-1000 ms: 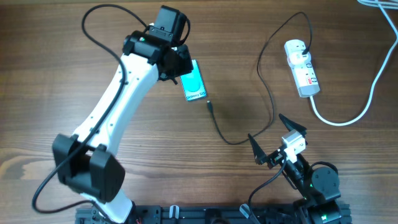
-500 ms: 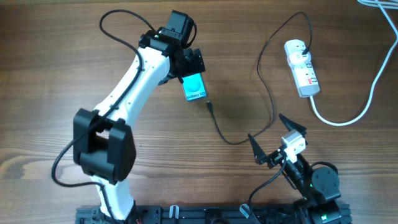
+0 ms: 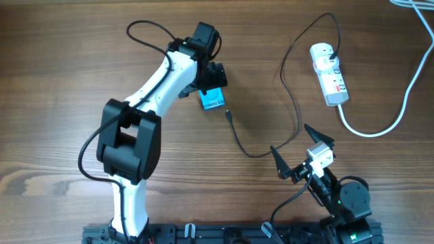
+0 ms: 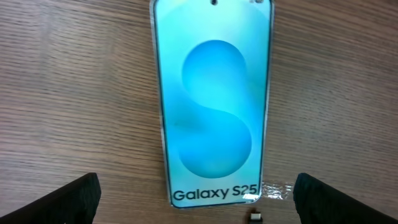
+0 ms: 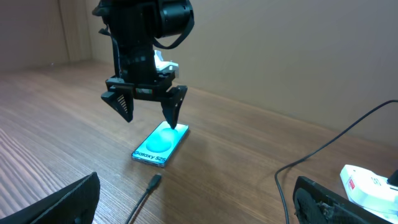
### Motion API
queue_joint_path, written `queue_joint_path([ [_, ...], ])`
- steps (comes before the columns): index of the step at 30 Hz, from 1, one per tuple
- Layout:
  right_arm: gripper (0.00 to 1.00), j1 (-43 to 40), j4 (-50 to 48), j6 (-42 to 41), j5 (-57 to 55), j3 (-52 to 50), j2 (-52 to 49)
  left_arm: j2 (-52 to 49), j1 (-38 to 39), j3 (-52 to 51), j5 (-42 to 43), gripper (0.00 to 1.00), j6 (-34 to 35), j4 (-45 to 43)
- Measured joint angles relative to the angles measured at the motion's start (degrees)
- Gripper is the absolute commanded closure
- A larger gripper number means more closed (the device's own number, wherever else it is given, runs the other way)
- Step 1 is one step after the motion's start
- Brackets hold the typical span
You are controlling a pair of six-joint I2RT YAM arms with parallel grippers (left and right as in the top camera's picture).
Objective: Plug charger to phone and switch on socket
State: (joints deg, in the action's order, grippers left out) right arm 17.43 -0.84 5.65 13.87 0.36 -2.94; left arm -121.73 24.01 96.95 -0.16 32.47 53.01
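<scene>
at the plug-in step, with left gripper (image 5: 149,113) gaping empty over the flat phone (image 3: 212,99) and right gripper (image 3: 298,150) open at 5 o'clock; next, likely lower the left gripper and grip the phone, with the charger tip (image 3: 229,116) lying at the phone's 5 o'clock.

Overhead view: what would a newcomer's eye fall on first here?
The phone stands out most, its bright teal Galaxy S25 screen lying flat on the wooden table, with the left pincer hanging open just above it. Next, the black charger plug tip lies just beyond the phone's Galaxy end, not plugged in. The white power strip sits at the upper right.
</scene>
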Motion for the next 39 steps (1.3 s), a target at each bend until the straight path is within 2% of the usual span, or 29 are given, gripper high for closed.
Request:
queue_joint_path([
  [21, 0.00, 0.0, 0.0, 0.0, 0.0, 0.0, 0.0, -0.2, 2.0, -7.2, 0.0, 0.00, 0.0, -8.6],
  [27, 0.00, 0.0, 0.0, 0.0, 0.0, 0.0, 0.0, -0.2, 2.0, -7.4, 0.0, 0.06, 0.0, -8.7],
  [32, 0.00, 0.0, 0.0, 0.0, 0.0, 0.0, 0.0, -0.2, 2.0, -7.5, -0.3, 0.03, 0.0, -9.2],
  [39, 0.00, 0.0, 0.0, 0.0, 0.0, 0.0, 0.0, -0.2, 2.0, -7.5, -5.3, 0.00, 0.0, -12.2],
])
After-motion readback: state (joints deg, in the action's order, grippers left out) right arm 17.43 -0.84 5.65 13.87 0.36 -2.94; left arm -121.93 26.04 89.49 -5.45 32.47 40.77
